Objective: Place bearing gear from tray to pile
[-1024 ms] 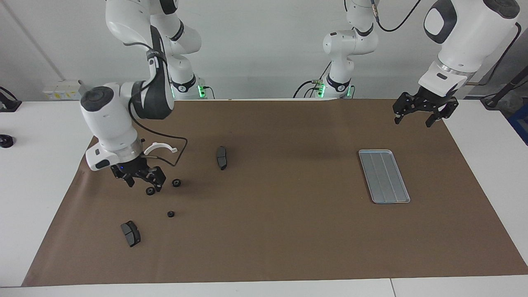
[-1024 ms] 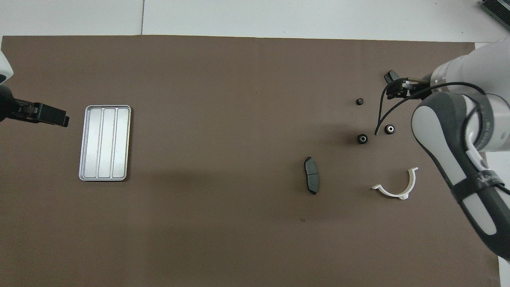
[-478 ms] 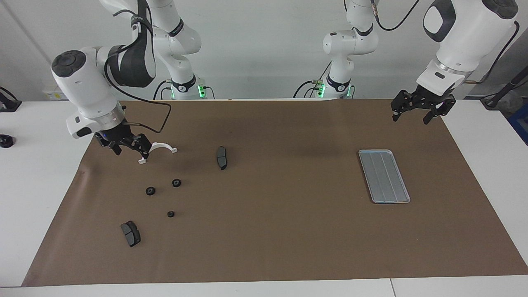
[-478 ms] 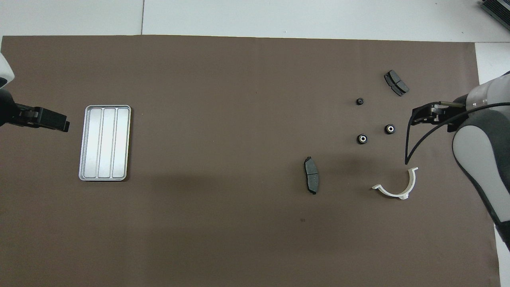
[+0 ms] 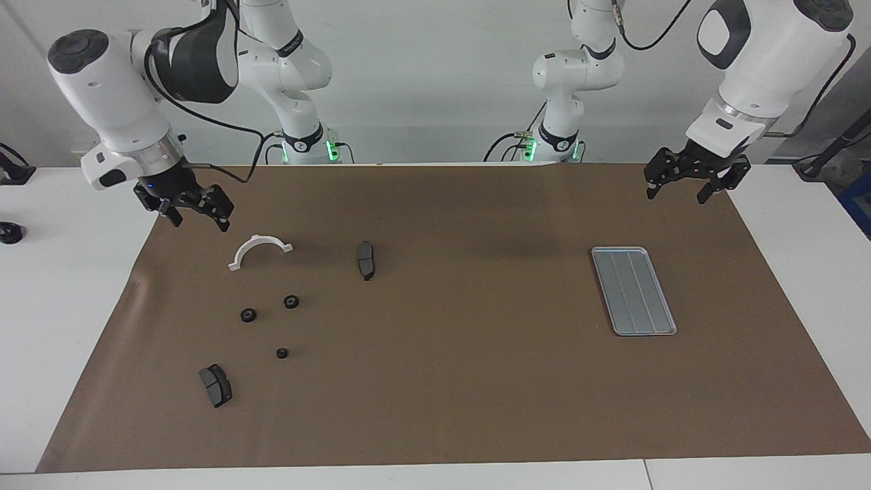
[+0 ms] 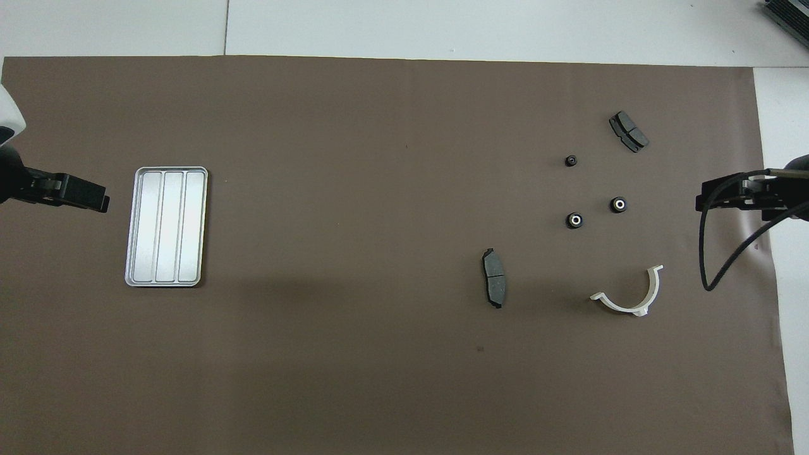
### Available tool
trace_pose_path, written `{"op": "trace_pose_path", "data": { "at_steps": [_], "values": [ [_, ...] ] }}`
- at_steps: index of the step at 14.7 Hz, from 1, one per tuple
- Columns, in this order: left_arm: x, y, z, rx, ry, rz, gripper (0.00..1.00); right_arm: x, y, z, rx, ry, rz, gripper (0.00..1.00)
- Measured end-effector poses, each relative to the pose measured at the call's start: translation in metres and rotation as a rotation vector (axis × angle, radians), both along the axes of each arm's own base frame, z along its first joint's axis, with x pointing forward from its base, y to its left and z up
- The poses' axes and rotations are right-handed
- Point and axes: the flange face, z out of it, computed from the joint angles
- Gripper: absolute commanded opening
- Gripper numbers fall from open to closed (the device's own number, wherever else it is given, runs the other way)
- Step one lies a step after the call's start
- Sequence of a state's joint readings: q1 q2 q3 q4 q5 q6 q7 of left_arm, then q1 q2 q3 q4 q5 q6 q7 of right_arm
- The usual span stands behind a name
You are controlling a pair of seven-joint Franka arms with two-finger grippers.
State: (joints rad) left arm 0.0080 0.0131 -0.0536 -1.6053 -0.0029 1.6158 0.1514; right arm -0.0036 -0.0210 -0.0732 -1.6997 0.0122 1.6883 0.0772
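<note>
Bearing gears [image 5: 248, 315], three small black rings, lie loose together as the pile on the brown mat [image 5: 449, 408] toward the right arm's end of the table, none touching another; the smallest [image 5: 282, 353] sits farthest from the robots. The tray [image 5: 633, 290], well apart toward the left arm's end, shows only its bare grooves, so the transfer looks finished. That would explain the two arms' posture: the right gripper [image 5: 192, 208] hangs raised over the mat's edge, jaws apart and holding nothing, clear of the gears and the white half-ring [image 5: 259, 250] beside them; the left gripper [image 5: 689, 182] waits in the air over the mat's corner near its base, likewise spread and empty. Two dark brake pads, one [image 5: 365, 260] toward the table's middle and one [image 5: 215, 385] farther from the robots than the pile, lie untouched, being no part of the job
</note>
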Motion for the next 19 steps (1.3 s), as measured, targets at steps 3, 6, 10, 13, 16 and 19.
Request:
{"op": "trace_pose_path", "data": {
  "at_steps": [3,6,10,13,16,19],
  "values": [
    [-0.002,0.001,-0.002,0.004,0.006,0.001,1.0,-0.004,0.003,0.029,0.0,0.009,0.005,1.0],
    [-0.004,0.002,-0.006,0.005,0.014,0.003,1.0,-0.004,0.004,0.019,0.002,0.028,0.009,1.0],
    [-0.005,0.003,-0.006,0.006,0.014,0.004,1.0,-0.002,0.001,-0.003,0.002,0.029,0.04,1.0],
    [-0.005,0.003,-0.006,0.006,0.014,0.004,1.0,-0.002,0.002,0.007,0.0,0.006,0.044,1.0],
    [-0.005,0.003,-0.006,0.006,0.014,0.004,1.0,-0.004,0.005,0.02,-0.002,-0.003,0.05,1.0],
    [-0.005,0.003,-0.006,0.006,0.014,0.004,1.0,-0.004,0.012,0.041,-0.001,-0.001,0.06,1.0]
  ]
}}
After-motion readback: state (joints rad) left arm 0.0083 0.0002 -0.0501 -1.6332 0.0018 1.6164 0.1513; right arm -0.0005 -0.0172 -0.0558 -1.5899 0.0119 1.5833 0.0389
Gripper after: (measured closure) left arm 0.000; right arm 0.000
